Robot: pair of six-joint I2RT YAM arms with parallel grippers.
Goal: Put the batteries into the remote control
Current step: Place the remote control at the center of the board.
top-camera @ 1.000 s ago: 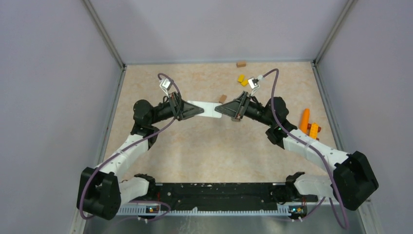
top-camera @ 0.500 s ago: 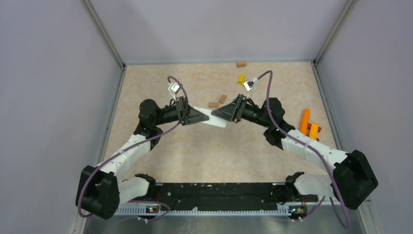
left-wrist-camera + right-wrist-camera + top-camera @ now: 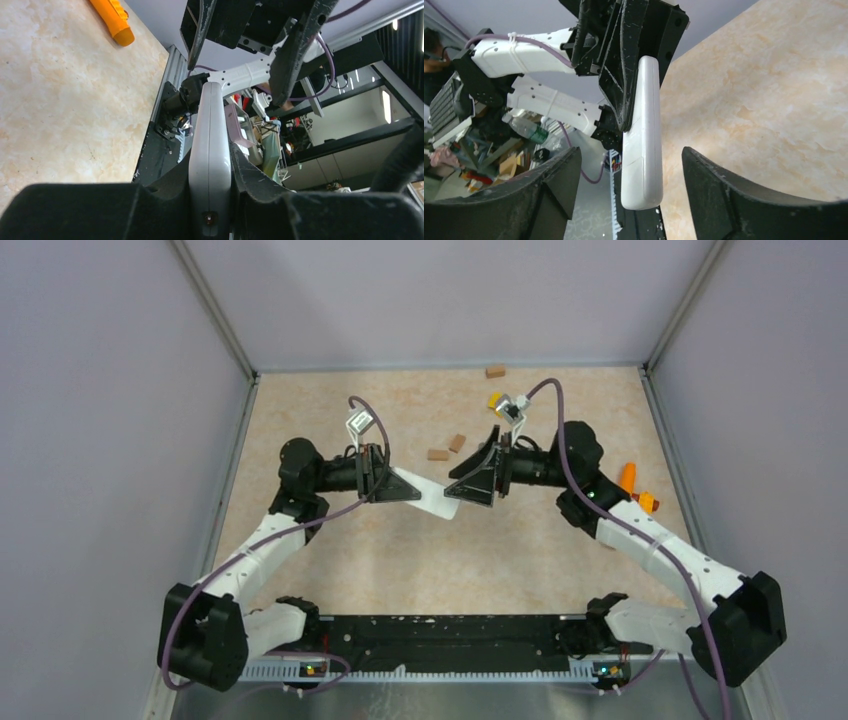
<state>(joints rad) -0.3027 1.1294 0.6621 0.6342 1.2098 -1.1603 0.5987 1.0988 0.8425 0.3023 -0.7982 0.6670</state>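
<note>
A white remote control (image 3: 432, 498) hangs in the air over the middle of the table. My left gripper (image 3: 410, 489) is shut on its left end. In the left wrist view the remote (image 3: 210, 140) sits edge-on between the pads, pinched from both sides. My right gripper (image 3: 466, 490) stands open around the remote's free end. In the right wrist view that rounded end (image 3: 642, 165) lies in the gap with clear space on both sides, touching neither finger (image 3: 734, 195). The batteries are out of view.
Two brown blocks (image 3: 437, 454) (image 3: 457, 443) lie just behind the grippers, a third brown block (image 3: 495, 371) is by the back wall, and a yellow block (image 3: 494, 399) is near it. An orange carrot-like toy (image 3: 627, 477) and an orange block (image 3: 647, 502) lie at the right.
My right gripper has opened and let go of the remote's end. The remote, level between both grippers before, now tilts toward the near right, held by the left gripper alone.
</note>
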